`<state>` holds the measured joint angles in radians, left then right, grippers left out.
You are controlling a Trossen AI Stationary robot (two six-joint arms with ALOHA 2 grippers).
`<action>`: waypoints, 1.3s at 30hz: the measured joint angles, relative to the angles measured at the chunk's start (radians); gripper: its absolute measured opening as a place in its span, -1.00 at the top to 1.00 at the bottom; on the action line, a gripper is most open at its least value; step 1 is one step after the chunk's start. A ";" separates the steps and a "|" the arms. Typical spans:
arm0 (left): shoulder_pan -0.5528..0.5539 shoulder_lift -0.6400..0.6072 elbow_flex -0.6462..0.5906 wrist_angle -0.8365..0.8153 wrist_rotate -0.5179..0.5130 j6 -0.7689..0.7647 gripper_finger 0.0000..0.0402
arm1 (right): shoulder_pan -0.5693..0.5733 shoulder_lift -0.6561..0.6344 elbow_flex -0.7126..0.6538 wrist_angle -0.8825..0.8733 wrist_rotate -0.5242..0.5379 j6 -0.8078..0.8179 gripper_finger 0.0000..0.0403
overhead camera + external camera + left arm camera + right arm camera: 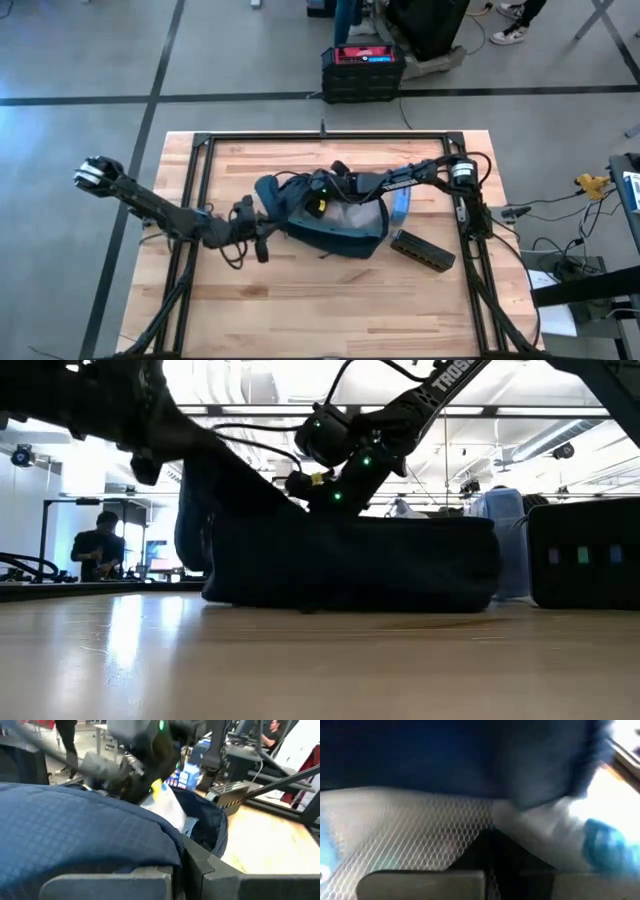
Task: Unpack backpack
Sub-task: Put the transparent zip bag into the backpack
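The dark navy backpack lies on its side in the middle of the table, its mouth open upward. My left gripper is at the backpack's left end, shut on its fabric. My right gripper reaches from the right down into the open mouth, and the low view shows it above the bag. A white mesh pouch fills the right wrist view inside the bag, and also shows in the left wrist view. The bag's inside hides what my right gripper touches. My left gripper holds the backpack by the fabric rim at its left end, pinched between the two fingers, coming level from the table's left. That end is raised, while the rest of the bag rests on the table.
A dark oblong box lies on the table right of the backpack, and a pale blue item lies by the bag's right end. Black frame rails border the table. A black box with a red top is on the floor beyond. A person is far off.
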<state>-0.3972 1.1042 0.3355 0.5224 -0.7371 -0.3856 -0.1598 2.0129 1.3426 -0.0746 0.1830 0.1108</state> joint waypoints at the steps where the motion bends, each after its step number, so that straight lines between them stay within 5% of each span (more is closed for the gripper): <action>1: 0.001 0.006 0.000 0.000 -0.010 -0.001 1.00 | 0.006 0.000 0.013 -0.004 -0.049 -0.014 1.00; 5: 0.005 0.005 0.000 0.001 -0.051 0.001 1.00 | 0.036 -0.005 0.108 -0.106 -0.158 -0.089 0.89; 10: 0.005 -0.025 -0.002 -0.015 -0.119 0.023 1.00 | 0.069 -0.006 0.278 -0.351 -0.159 -0.204 0.48; 15: 0.006 -0.063 -0.002 -0.079 -0.155 0.029 1.00 | 0.132 -0.047 0.371 -0.646 -0.010 -0.231 0.24; 21: 0.005 -0.122 -0.002 -0.243 -0.170 -0.035 1.00 | 0.252 -0.177 0.258 -0.843 0.364 -0.055 0.62; 24: 0.005 -0.146 -0.002 -0.296 -0.170 -0.055 1.00 | 0.258 -0.253 0.182 -0.917 0.410 0.060 0.91; 27: 0.004 -0.166 -0.003 -0.306 -0.170 -0.049 1.00 | 0.231 -0.317 0.104 -0.918 0.428 0.136 0.95; 33: 0.001 -0.166 -0.003 -0.303 -0.170 -0.060 1.00 | 0.160 -0.331 -0.020 -0.814 0.280 0.153 0.99; 39: 0.001 -0.072 -0.003 -0.225 -0.170 -0.099 1.00 | 0.173 -0.223 -0.073 -0.380 -0.110 0.060 1.00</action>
<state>-0.3965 1.0319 0.3325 0.2970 -0.9073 -0.4841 0.0133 1.7898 1.2701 -0.4549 0.0733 0.1703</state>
